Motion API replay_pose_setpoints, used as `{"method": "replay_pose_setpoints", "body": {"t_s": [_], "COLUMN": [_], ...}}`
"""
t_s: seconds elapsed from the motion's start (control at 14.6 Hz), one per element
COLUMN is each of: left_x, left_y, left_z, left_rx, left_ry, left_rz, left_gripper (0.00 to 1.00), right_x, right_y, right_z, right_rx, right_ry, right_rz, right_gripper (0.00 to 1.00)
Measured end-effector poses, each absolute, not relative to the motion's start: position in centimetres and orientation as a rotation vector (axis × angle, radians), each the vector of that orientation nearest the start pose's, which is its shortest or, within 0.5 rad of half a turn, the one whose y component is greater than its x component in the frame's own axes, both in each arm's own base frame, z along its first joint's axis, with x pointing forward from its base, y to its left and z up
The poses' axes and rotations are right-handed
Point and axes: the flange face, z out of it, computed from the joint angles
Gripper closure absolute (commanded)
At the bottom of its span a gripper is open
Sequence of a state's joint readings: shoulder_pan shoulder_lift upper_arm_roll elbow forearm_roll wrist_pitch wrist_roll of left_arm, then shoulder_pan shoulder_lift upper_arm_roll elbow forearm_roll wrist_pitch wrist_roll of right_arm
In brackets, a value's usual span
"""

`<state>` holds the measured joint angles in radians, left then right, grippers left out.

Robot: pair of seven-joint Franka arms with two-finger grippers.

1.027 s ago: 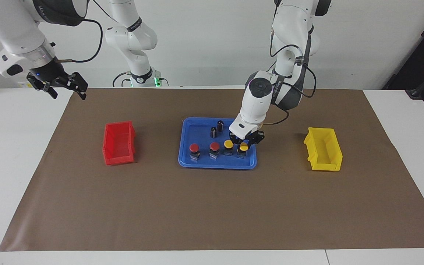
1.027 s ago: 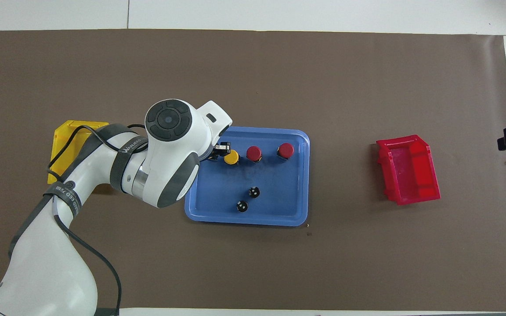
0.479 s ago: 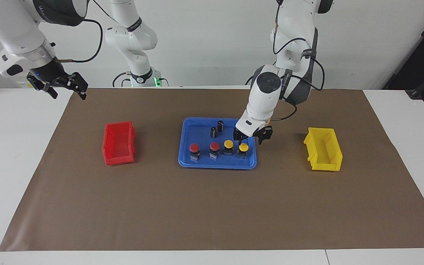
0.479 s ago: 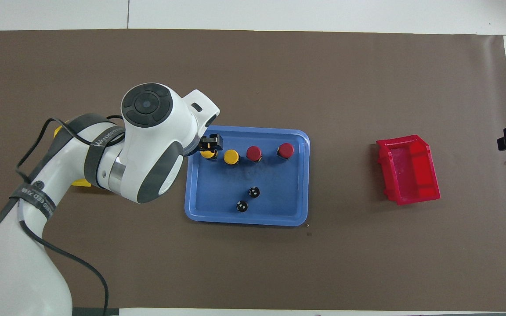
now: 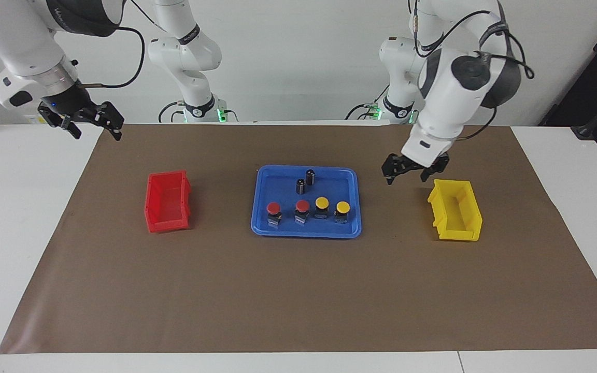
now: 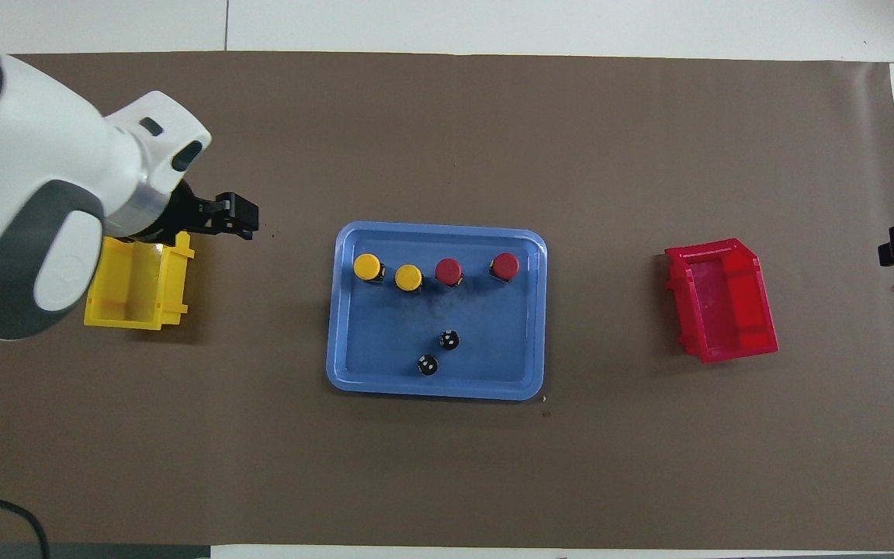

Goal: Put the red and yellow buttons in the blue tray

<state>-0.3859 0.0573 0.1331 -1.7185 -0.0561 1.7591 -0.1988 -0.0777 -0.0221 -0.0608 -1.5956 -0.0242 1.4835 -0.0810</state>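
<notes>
The blue tray [image 5: 284,228] lies mid-mat and also shows in the overhead view [image 6: 493,341]. In it stand two red buttons [image 5: 274,208] [image 5: 302,205] and two yellow buttons [image 5: 322,202] [image 5: 343,207] in a row; in the overhead view the yellow ones [image 6: 367,266] [image 6: 408,277] are toward the left arm's end and the red ones [image 6: 448,271] [image 6: 504,265] beside them. My left gripper [image 5: 407,176] [image 6: 241,221] is open and empty, up over the mat between the tray and the yellow bin. My right gripper [image 5: 88,123] waits open over the mat's corner.
Two dark capless cylinders [image 5: 310,176] [image 5: 300,185] stand in the tray, nearer to the robots than the buttons. A small yellow bin [image 5: 456,210] [image 6: 136,291] sits toward the left arm's end. A small red bin [image 5: 168,201] [image 6: 722,299] sits toward the right arm's end.
My left gripper has let go of the yellow button, risen and drawn away from the tray toward the yellow bin. The button stays in the tray. The right arm has not moved.
</notes>
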Motion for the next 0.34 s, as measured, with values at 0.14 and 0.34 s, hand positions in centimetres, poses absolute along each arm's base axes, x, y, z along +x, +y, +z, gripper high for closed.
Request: {"method": "replay_pose_setpoints", "body": {"t_s": [0.14,0.34], "left_x": [56.0,56.0], "left_y": [-10.3,-7.4], "left_z": [56.0,57.9], "left_rx": [-3.160,-3.148], "left_ry": [0.169,0.241], "left_rz": [0.045,0.024], "left_gripper": [0.00,0.00], "right_x": [53.2,53.2], "right_y": [-7.7,-7.7], "right_z": [61.8,61.8], "right_rx": [-3.150,-3.150], "right_ry": [0.092,0.092], "right_rz": [0.145,0.145], "right_gripper": [0.00,0.00]}}
